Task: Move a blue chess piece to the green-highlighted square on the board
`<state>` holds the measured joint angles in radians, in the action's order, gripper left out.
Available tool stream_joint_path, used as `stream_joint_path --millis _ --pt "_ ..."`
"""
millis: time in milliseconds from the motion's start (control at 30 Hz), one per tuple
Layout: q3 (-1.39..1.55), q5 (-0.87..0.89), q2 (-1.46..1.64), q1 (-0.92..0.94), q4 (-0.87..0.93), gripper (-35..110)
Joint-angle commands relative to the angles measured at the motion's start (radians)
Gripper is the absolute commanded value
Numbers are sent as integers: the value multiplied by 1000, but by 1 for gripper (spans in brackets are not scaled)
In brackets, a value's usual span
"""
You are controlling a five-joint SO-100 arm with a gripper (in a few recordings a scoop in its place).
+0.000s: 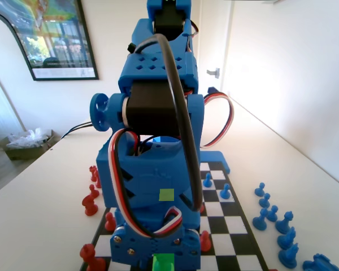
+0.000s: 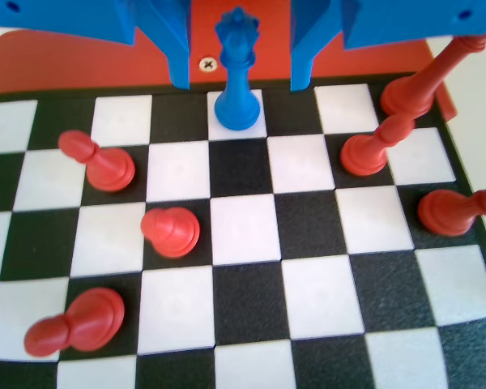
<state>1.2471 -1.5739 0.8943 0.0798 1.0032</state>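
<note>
Blue chess piece (image 2: 236,77) upright, crown up, on white square between spread jaws.

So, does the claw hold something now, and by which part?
Nothing is held. The blue chess piece stands upright on a white square of the board, between the open jaws of the claw, touching neither.

The blue arm (image 1: 155,169) leans low, its jaws spread apart.
</note>
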Motion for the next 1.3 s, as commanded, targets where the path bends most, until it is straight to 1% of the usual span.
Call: stream_joint_path --millis 0,67,200,367,467,567,867,1067,1267 --pt "9 -3 193 12 48 16" --pt "8 11 244 12 78 16" --pt "-35 14 341 0 206 13" --pt "-31 -41 494 -18 330 1" --pt "-2 -48 604 -29 393 1" --pt "58 -66 735 -43 443 1" --pt "383 -107 1230 -100 548 1" --pt "471 -132 1485 -137 680 1" --pt "634 -172 1770 -146 726 1"
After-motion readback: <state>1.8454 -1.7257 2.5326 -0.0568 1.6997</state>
